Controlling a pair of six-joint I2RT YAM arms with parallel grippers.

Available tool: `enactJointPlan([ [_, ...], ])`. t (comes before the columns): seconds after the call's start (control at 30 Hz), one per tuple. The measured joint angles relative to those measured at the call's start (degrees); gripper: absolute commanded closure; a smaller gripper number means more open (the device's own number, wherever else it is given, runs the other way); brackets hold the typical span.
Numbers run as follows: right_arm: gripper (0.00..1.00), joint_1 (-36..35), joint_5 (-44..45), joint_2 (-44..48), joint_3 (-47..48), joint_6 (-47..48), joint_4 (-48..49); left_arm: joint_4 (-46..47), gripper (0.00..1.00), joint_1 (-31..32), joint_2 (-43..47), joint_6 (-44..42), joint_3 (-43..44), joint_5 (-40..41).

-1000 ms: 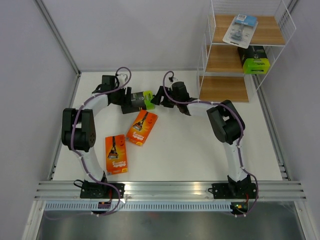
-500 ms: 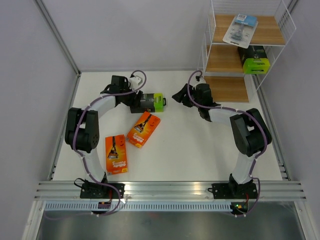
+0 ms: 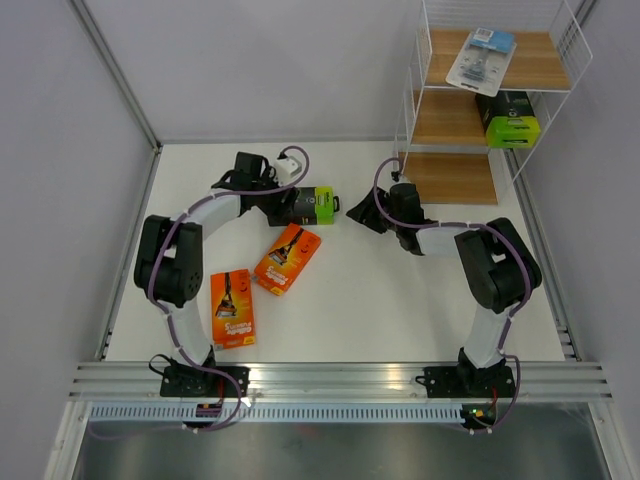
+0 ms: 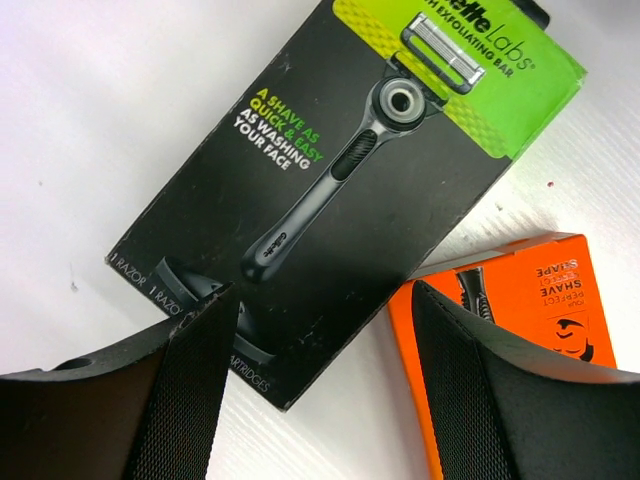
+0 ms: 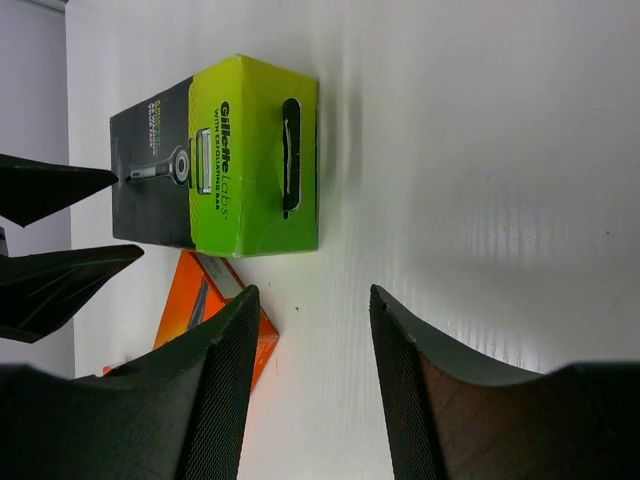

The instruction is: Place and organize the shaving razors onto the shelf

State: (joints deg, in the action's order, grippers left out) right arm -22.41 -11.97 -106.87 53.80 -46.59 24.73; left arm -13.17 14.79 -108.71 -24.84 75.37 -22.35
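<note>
A black box with a lime-green end lies on the white table; it also shows in the left wrist view and the right wrist view. My left gripper is open at the box's black end, with only its near corner between the jaws. My right gripper is open and empty, right of the box and facing its green end. Two orange cards lie on the table. The shelf at the back right holds a clear blister on top and a second black box in the middle.
The shelf's lowest board sits just right of my right wrist. White wire sides enclose the shelf tiers. Grey walls close the table at the left and the back, with a metal rail along the near edge.
The right gripper has drawn back rightward from the black box. The left arm and the box have shifted a little to the right.
</note>
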Motion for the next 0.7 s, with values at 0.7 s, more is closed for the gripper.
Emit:
enactJointPlan([
  [0.7, 0.42, -7.8, 7.9, 14.4, -10.3, 6.8, 0.4, -4.7, 0.14, 6.2, -16.7, 40.4, 36.5, 19.0],
])
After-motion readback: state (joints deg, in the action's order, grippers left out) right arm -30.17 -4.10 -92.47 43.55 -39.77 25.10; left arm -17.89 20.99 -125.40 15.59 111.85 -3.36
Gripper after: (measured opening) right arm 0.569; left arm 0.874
